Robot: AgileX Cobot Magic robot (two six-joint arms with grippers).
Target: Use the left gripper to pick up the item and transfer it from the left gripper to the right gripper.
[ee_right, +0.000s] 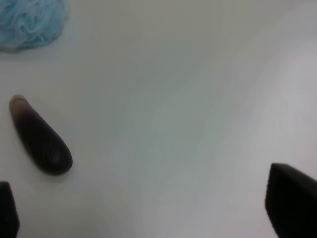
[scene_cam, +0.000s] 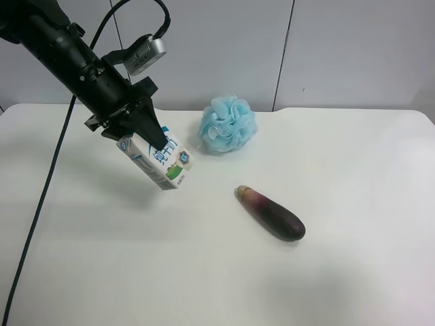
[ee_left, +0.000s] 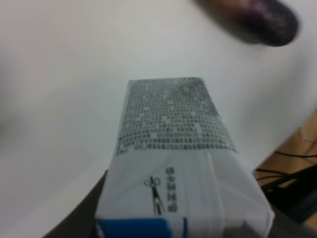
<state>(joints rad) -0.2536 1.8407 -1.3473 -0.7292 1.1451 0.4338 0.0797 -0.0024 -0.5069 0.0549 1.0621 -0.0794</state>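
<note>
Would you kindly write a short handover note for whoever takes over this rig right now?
Left gripper: jaws shut on the milk carton, which is held tilted and apparently clear of the table.
Right gripper: jaws open and empty, over bare table near the eggplant; it is out of the exterior high view.
Blue bath sponge and eggplant lie on the table, with neither gripper touching them.
Done: the pick-up with the left gripper.
Left: bring the two grippers together, close the right gripper on the carton, then open the left.
</note>
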